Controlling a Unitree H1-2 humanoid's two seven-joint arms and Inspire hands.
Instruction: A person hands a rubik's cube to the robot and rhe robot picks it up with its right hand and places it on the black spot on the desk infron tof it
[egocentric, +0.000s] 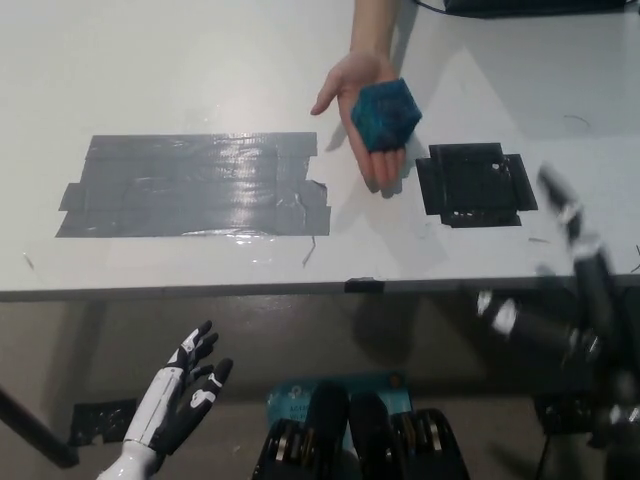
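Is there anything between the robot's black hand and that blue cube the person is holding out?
Nothing visible. The cube lies on the person's open palm above the desk; the black right hand, blurred, is at the right. Only the black spot, flat tape, lies between. The white left hand rests below.

The place looked like a robotics lab or test room rather than a home. A plain white desk (200, 70) carried marks made from tape: a wide rectangular patch of grey duct tape strips (195, 186) and a smaller black taped square (474, 184). Black cables (530, 8) ran along the desk's far edge. Below the desk's near edge lay a bare grey floor (80, 350) with another black tape patch (103, 421).
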